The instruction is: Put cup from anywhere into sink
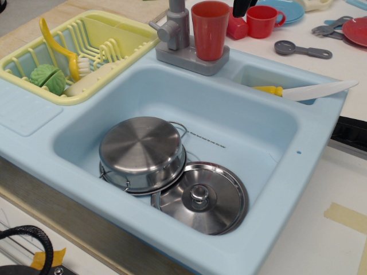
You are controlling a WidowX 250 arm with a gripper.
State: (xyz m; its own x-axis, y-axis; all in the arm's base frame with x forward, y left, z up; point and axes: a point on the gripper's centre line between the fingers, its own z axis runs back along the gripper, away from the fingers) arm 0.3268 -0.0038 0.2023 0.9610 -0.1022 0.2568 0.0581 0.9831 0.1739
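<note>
The cup [210, 30] is a tall red-orange tumbler standing upright on the grey faucet base [192, 57], right of the faucet post, at the back rim of the sink. The light blue sink [241, 123] fills the middle of the view. Its deep basin holds an upturned steel pot [142, 152] and a steel lid [200, 197]. My gripper [243, 7] shows only as black fingers at the top edge, just right of the cup and above a small red object [237, 28]. I cannot tell whether it is open or shut.
A red mug with a handle [264, 21], a blue plate [289, 11] and a grey spoon [301, 50] lie behind the sink. A yellow-handled knife [304, 90] lies in the small side well. The yellow dish rack [109, 34] at left holds a brush and a green vegetable.
</note>
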